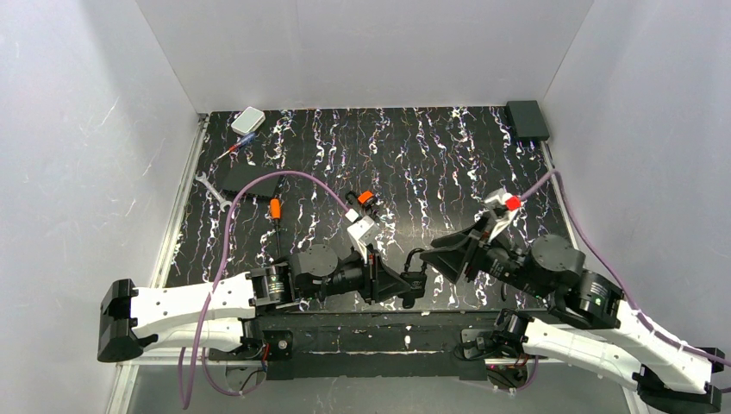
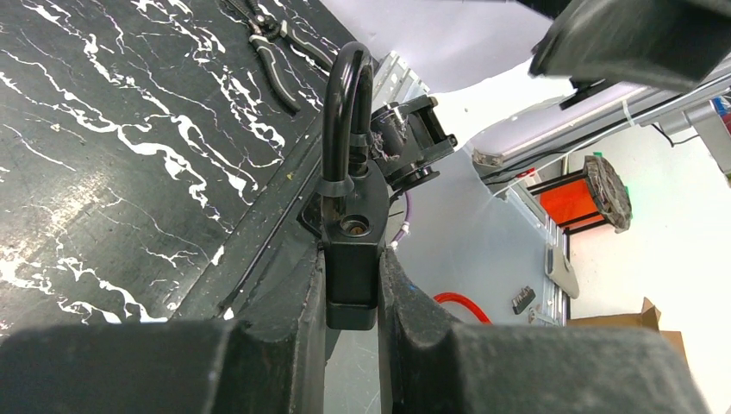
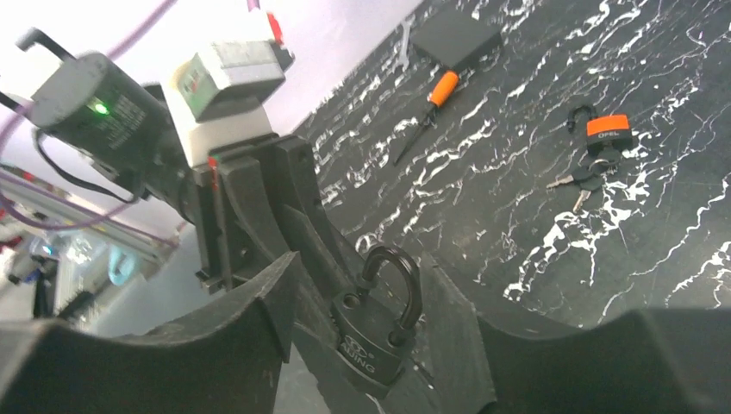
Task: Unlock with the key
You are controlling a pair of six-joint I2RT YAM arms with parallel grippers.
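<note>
While tight on the dark padlock (image 2: 352, 250), left fingers (image 2: 276, 345) nearly together; right fingers (image 3: 172, 354) wide apart, empty.

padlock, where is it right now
The dark padlock is clamped in the left gripper, near the table's front edge at the middle of the top view, with the open right gripper facing it.

your left gripper (image 2: 352, 304) shows two dark, coarse fingers (image 2: 284, 345) pressed against both sides of a small boxy black padlock (image 2: 353, 246), holding it upright. you can see a round hole on its face, and its curved black shackle (image 2: 343, 95) rises from the top. behind it lies the black tabletop with white marble veins (image 2: 112, 155). black-handled pliers (image 2: 278, 47) rest near its far edge.
</note>
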